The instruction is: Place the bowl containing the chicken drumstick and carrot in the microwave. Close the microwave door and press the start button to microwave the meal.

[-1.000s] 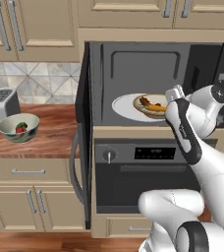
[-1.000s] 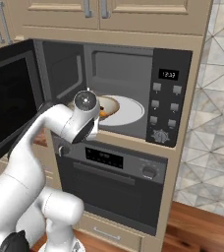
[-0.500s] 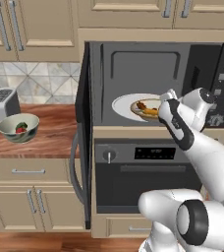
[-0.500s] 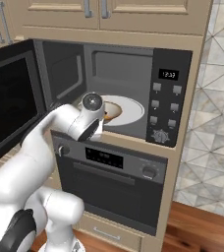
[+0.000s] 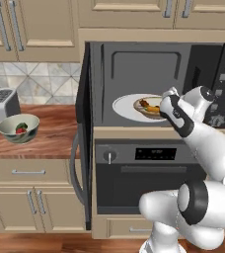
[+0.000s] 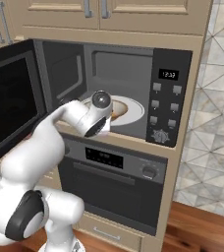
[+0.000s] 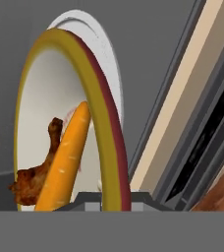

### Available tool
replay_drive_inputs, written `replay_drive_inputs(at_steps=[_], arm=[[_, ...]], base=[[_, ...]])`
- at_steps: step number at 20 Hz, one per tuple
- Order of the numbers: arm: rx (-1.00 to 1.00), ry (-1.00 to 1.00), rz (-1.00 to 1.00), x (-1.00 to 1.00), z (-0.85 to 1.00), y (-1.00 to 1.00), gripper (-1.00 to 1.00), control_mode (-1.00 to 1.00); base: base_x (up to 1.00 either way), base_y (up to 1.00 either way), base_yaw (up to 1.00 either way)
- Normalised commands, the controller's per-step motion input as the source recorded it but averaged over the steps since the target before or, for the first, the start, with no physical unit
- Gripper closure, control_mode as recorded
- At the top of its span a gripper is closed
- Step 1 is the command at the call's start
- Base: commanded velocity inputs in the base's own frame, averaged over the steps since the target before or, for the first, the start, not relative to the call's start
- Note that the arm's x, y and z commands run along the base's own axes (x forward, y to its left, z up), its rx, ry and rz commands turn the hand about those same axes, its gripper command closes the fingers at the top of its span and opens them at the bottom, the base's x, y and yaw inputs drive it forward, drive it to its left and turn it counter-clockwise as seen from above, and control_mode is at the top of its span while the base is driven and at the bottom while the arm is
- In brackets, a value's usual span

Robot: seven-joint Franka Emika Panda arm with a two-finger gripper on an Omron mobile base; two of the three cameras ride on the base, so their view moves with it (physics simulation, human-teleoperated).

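Cream bowl (image 5: pixel 149 109) w/ drumstick (image 7: pixel 35 170) & carrot (image 7: pixel 65 162) sits inside the microwave (image 5: pixel 134 64), over the white turntable (image 5: pixel 124 106). End effector (image 5: pixel 168 104) is nearly closed, pinching the bowl's near rim, so the bowl lies straight ahead of it, deeper into the cavity. Carrot's long axis runs roughly away from the fingers. Door (image 6: pixel 8 103) hangs wide open to the left. Looks to me like the drop-off stage: let go, back straight out, then reach for the door.
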Motion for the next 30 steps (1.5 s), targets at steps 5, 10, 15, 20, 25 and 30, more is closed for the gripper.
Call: replay_drive_inputs(at_steps=[5, 10, 15, 20, 25, 30], arm=[[0.0, 0.01, 0.0, 0.42, -0.01, 0.0, 1.0, -1.0], [0.0, 0.06, 0.0, 0.55, -0.24, 0.0, 1.0, -1.0], [0.0, 0.1, 0.0, 0.62, -0.37, 0.0, 1.0, -1.0], [0.0, 0.05, 0.0, 0.38, -0.12, 0.0, -1.0, -1.0], [-0.01, -0.02, 0.01, -0.42, 0.15, 0.0, -1.0, -1.0], [-0.09, -0.14, 0.07, -0.91, 0.26, 0.03, -1.0, -1.0]], base=[[0.0, 0.0, 0.0], [0.0, 0.0, 0.0], [0.0, 0.0, 0.0], [0.0, 0.0, 0.0], [0.0, 0.0, 0.0], [0.0, 0.0, 0.0]])
